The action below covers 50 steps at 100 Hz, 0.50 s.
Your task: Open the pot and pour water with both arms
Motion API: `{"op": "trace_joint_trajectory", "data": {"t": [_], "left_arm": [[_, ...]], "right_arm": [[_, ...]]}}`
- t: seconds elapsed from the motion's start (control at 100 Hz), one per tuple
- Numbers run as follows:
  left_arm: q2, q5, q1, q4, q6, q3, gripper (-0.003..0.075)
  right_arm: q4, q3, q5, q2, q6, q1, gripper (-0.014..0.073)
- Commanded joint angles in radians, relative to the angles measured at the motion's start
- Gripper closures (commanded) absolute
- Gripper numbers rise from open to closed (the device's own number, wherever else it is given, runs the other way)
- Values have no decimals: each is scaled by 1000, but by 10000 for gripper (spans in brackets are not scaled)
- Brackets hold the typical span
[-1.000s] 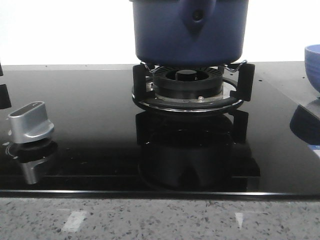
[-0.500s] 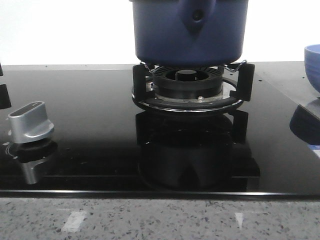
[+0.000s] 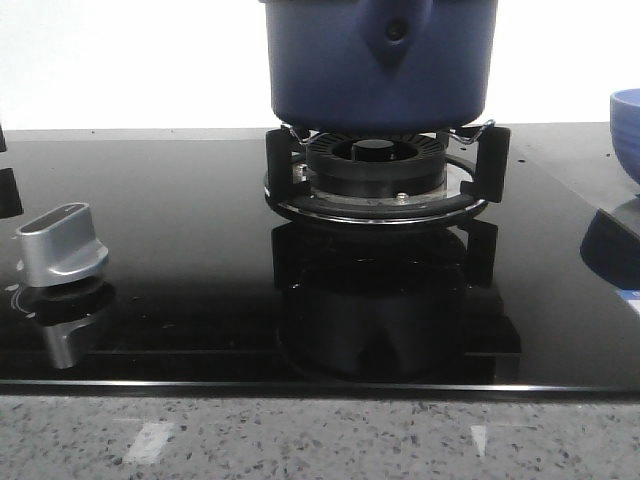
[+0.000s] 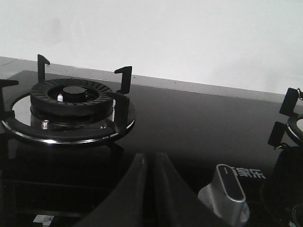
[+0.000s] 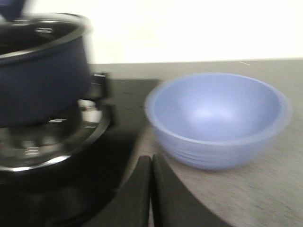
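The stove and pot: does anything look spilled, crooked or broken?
Nothing stands out. The pot sits level on the burner grate, the blue bowl stands upright beside the cooktop, and the black glass shows no spill.

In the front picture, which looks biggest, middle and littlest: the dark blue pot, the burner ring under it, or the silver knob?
1. The pot looks biggest, though its top is cut off.
2. The burner ring is about as wide but much flatter.
3. The silver knob looks littlest, even though it sits nearer the camera.

Black glass hob; silver knob front-left; light-blue bowl on grey counter.
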Motion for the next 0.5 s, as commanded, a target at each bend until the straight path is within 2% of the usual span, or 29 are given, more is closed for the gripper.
{"op": "trace_joint_trajectory", "data": {"t": [0.0, 0.05, 0.11, 0.27, 0.49], "left_arm": [[-29, -73, 1, -2, -12, 32, 741], [-29, -73, 1, -2, -12, 32, 741], [-29, -73, 1, -2, -12, 32, 741], [-29, -73, 1, -2, -12, 32, 741], [-29, -73, 1, -2, -12, 32, 741]], "right_arm": [[-410, -23, -101, 8, 396, 1, 639], [-564, -15, -120, 0, 504, 1, 639], [-610, 14, -164, -18, 526, 1, 639], [-605, 159, -307, -105, 526, 3, 639], [-597, 328, -296, -302, 536, 3, 639]]}}
